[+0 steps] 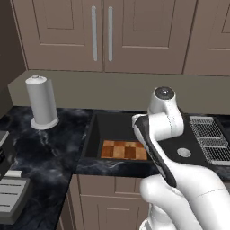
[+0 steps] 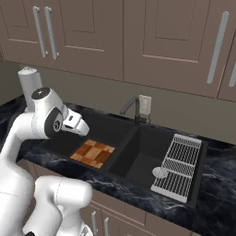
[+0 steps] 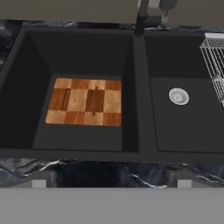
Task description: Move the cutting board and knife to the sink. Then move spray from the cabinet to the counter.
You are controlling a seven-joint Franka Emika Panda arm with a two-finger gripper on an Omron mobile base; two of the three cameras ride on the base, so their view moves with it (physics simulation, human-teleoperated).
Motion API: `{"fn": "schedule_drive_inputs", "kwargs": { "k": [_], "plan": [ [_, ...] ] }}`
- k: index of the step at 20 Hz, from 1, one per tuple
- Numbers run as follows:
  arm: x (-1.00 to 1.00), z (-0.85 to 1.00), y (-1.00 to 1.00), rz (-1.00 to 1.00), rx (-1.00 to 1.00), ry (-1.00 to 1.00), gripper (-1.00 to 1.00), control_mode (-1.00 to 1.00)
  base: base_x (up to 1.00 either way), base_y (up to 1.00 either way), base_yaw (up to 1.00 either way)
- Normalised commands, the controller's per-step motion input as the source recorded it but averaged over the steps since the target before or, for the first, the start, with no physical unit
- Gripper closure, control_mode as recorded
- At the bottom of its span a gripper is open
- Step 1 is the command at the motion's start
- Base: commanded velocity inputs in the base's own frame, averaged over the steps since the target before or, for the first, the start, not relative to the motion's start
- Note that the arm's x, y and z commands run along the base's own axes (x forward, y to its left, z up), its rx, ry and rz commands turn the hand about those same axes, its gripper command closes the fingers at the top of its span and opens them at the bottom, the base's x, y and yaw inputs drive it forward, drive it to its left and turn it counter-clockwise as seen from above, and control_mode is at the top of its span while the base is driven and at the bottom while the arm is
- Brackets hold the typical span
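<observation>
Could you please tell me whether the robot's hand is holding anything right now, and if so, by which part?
Nothing is held. The hand is open above the black double sink, and the checkered wooden cutting board lies flat in one basin, apart from the fingertips.

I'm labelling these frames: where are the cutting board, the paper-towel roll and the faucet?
cutting board [image 3: 84, 102]: hand view, middle of its checkered top.
paper-towel roll [image 1: 41, 101]: left base view, its white side.
faucet [image 2: 130, 106]: right base view, its dark curved spout.
</observation>
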Motion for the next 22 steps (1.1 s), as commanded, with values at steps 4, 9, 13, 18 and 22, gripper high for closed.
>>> {"fn": "schedule_drive_inputs", "kwargs": {
  "k": [4,9,13,18,22],
  "plan": [
    [-0.41,0.27,-0.01,-0.03,0.00,0.03,-1.00,-1.00,0.00,0.00,0.00],
    [-0.46,0.36,-0.09,-0.03,0.01,0.02,-1.00,-1.00,0.00,0.00,0.00],
    [-0.37,0.28,-0.12,-0.01,0.05,0.08,-1.00,-1.00,0.00,0.00,0.00],
    [-0.24,0.13,-0.03,0.00,0.03,0.00,-1.00,-1.00,0.00,0.00,0.00],
    [0.00,0.00,0.00,0.00,0.00,0.00,-1.00,-1.00,0.00,0.00,0.00]
  ]
}}
